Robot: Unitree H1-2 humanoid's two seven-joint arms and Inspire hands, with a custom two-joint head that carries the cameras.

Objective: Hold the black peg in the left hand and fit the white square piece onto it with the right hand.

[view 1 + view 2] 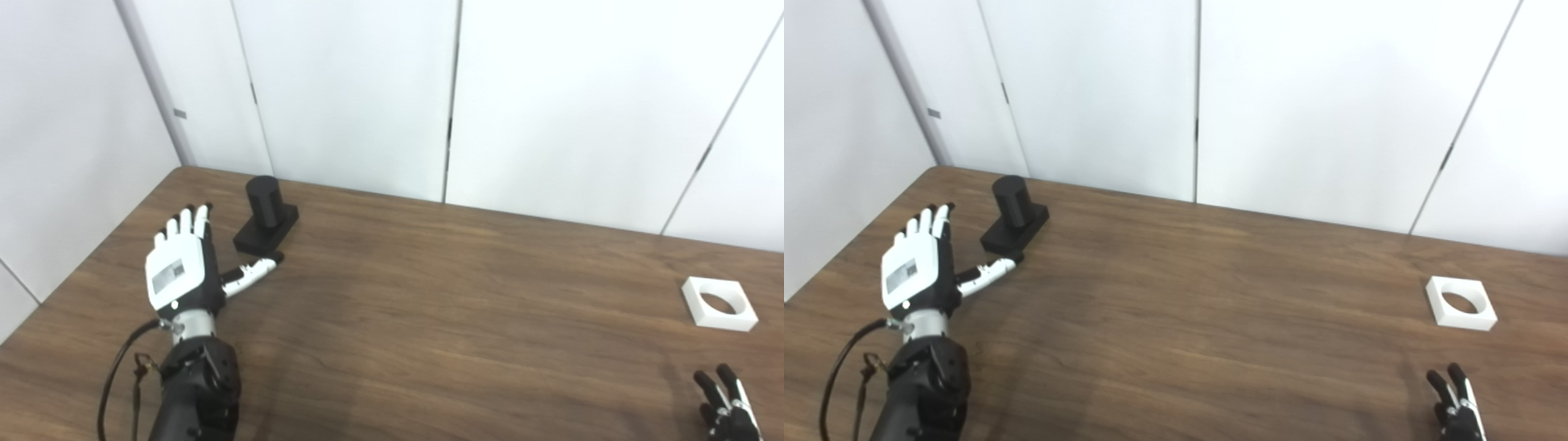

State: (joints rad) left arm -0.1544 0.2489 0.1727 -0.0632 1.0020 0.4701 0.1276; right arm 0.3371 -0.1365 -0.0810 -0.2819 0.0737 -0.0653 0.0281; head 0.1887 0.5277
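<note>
Black peg (265, 214) upright on base | left hand (181, 263) spread, empty | right hand (729, 401) unclear

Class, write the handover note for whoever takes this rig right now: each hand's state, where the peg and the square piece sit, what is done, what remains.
Left hand: open, fingers spread, beside the black peg, thumb near its base, no grasp yet.
Right hand: only its fingertips show at the bottom edge; it holds nothing, and its state is unclear.
Black peg: upright on its base, far left of the table.
White square piece: flat on the table's right side, hole up, untouched.
Done: nothing.
Left: grasp peg, pick up piece, fit it on.
</note>
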